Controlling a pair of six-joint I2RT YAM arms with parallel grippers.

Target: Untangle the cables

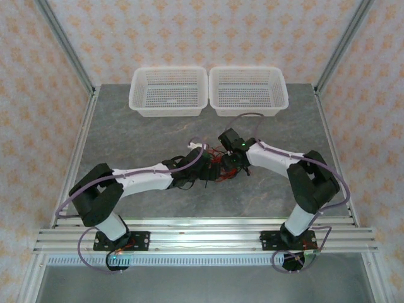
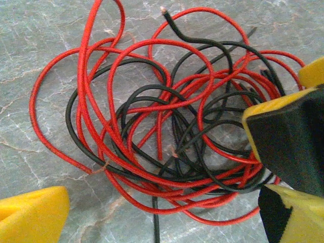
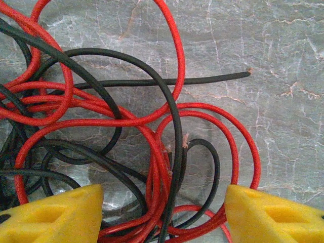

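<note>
At the right gripper, tangled cables (red, black)

The table has a grey marbled surface. Two white mesh baskets stand just beside each other at 12 o'clock: left basket and right basket. The left arm reaches in from 7 o'clock and the right arm from 5 o'clock. Both wrists meet at centre over the cables, a red-and-black tangle.

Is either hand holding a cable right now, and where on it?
Nothing is held. Both hands are open: the right hand straddles red and black cables unclamped; the left hand hovers over them.
</note>
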